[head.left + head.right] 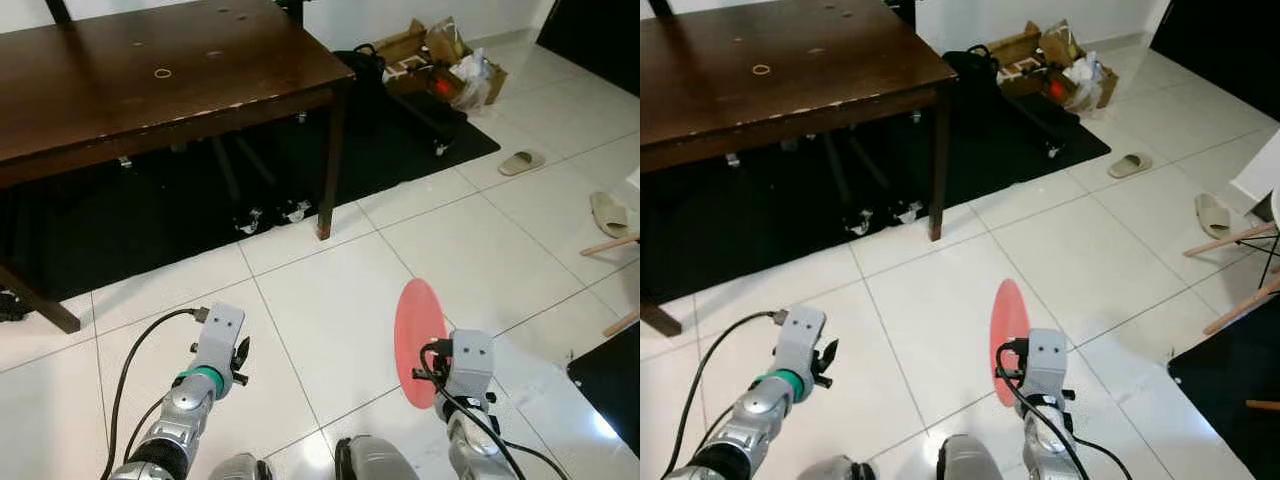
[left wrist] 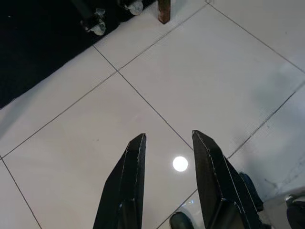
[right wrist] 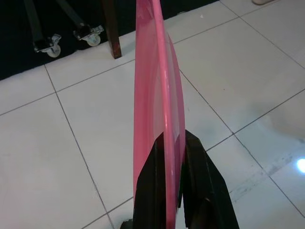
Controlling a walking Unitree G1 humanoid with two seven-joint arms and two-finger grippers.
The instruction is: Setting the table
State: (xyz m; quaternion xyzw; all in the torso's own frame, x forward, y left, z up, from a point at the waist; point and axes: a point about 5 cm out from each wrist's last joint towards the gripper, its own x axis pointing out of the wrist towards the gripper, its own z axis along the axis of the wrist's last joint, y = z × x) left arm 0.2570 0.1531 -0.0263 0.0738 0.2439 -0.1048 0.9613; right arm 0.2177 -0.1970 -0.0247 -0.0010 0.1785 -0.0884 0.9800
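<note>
Right claw [image 3: 167,157] pinches pink plate [image 3: 157,95] by its rim, plate held on edge above white tile floor [image 1: 330,320]. Left claw [image 2: 167,143] spread, empty, beside it. Dark wooden table [image 1: 150,70] stands well beyond plate.

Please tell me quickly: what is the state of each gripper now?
Left gripper: open, holding nothing, above the floor.
Right gripper: closed on the pink plate, held on edge.
</note>
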